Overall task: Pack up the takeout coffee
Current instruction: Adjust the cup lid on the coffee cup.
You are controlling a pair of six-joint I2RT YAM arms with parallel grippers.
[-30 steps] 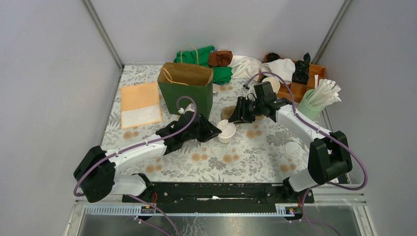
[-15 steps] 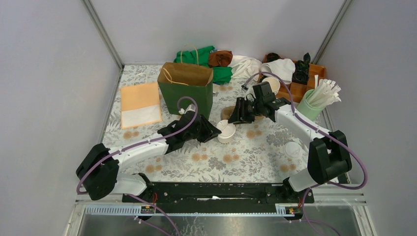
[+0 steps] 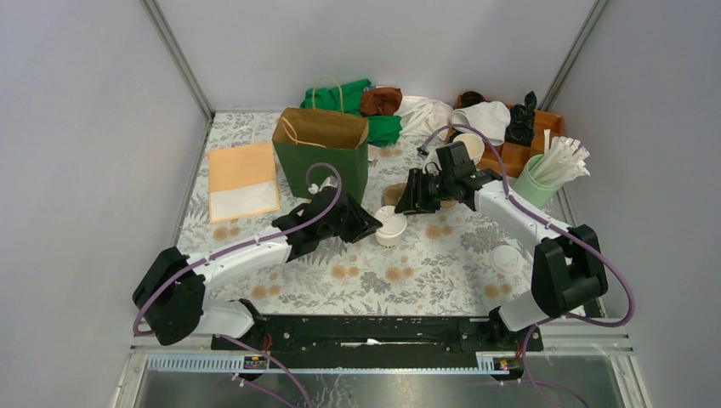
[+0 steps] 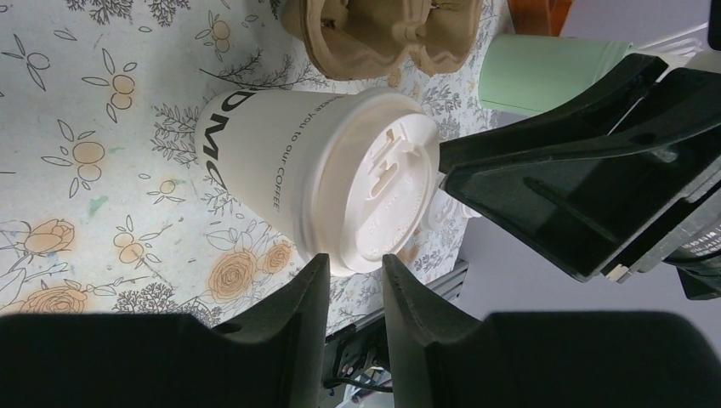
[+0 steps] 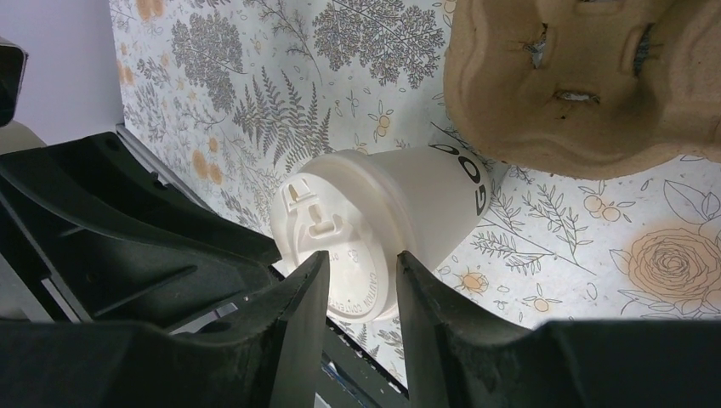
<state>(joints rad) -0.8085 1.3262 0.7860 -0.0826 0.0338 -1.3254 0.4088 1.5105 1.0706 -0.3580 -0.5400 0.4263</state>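
1. Your takeout coffee [image 3: 391, 226] stands upright on the bench [image 3: 425, 272], lid on, roughly mid-bench. It is just on the near side of the brown pulp cup carrier [image 3: 394, 194] and off the near right corner of the green paper bag [image 3: 321, 155]. It is not in the carrier or the bag.
2. Your left arm runs low and nearly flat from its near-left base, diagonally in toward the middle, with the wrist level.
3. The left tool [image 4: 355, 268] points at the cup from the cup's left. Its fingers stand a narrow gap apart with nothing between them, and the tips sit right at the lid rim. I can't tell if they touch.
4. Your right arm goes up the right side, bends near the wooden tray [image 3: 519, 140], then folds back left and downward.
5. The right tool [image 5: 361, 262] aims at the cup from its far right. Its fingers are parted and gripping nothing. In the wrist view the lid shows through the gap and is wider than it. Contact can't be told.
6. The two tools face each other across the cup, close together.
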